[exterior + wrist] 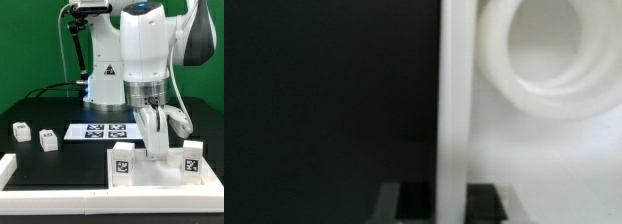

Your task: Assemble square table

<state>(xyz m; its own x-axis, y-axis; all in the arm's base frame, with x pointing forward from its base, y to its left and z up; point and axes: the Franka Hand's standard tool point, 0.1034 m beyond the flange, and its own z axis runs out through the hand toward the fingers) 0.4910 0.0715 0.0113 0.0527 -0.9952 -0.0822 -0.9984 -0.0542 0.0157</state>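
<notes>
White square top (pixel 160 173) flat, two tagged legs (pixel 121 160) upright on it

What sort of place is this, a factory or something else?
Probably a robotics research lab: a robot arm works at a black table before a green backdrop, with a marker board and tagged white furniture legs.
</notes>
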